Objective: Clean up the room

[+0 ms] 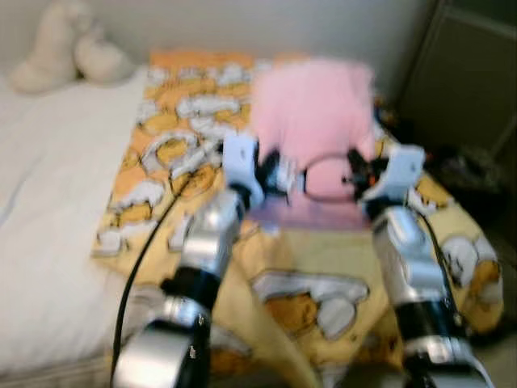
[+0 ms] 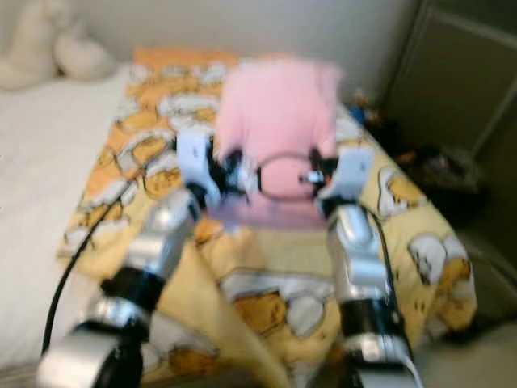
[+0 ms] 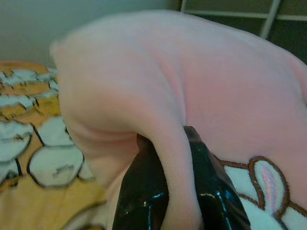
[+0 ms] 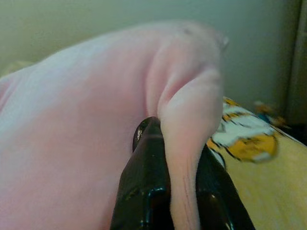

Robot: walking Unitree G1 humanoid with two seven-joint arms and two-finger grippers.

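Left eye view: blurry. Pink pillow [image 1: 311,121] held up over the bed [image 1: 48,210], above the yellow cartoon quilt [image 1: 323,299]. Left gripper [image 1: 279,174] and right gripper [image 1: 355,174] both at its near edge, one at each side. White soft toy [image 1: 69,48] far back by the wall.

Right eye view: same scene. Best to keep both arms level, so the edge stays straight.

Left wrist view: black fingers [image 3: 144,191] pinched tight on a pink fold. Bunny picture [image 3: 268,191] stitched nearby.

Right wrist view: fingers [image 4: 144,182] clamped on a pink fold too. Slow moves and a firm hold, or the soft pillow may slip out.
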